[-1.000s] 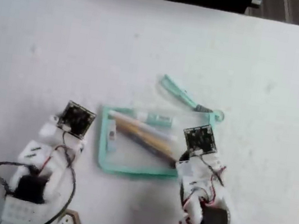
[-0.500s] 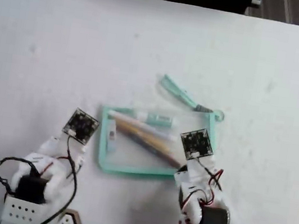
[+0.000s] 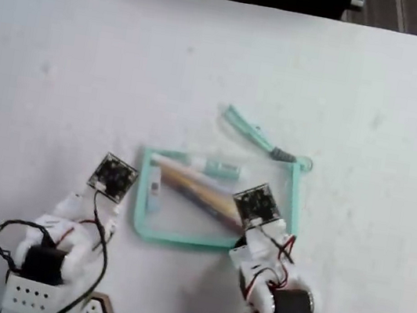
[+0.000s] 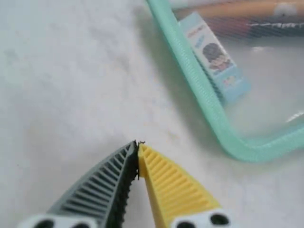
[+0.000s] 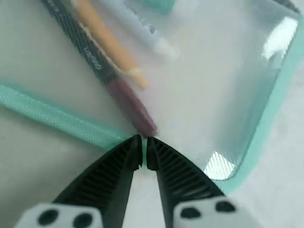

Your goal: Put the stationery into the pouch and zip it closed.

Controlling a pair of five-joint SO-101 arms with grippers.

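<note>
Fingers on the left gripper (image 4: 137, 145) are pressed together tip to tip with nothing between them, and hang over bare table (image 3: 90, 50) just beside the pouch's (image 3: 179, 239) left edge. The right gripper's (image 5: 144, 140) fingers are drawn together too, with only a hairline slit between them. Their tips sit over the pouch's near border, right by the end of a dark pen (image 5: 128, 102). I cannot tell whether they touch the film.

The pouch lies flat in front of both arms. The pens and a small eraser (image 4: 213, 57) appear to be inside already, seen through the clear face. Whether the zip is fully run is not visible.

It looks light, thin and floppy. The clear film is probably slick and would buckle under a pinch, and the whole pouch would likely slide on the table if pulled from one side. The teal border seems the firmer place to grip. For zipping, I would pin one corner of that border with one gripper and take the strap (image 3: 248, 131) at the far right corner with the other.
</note>
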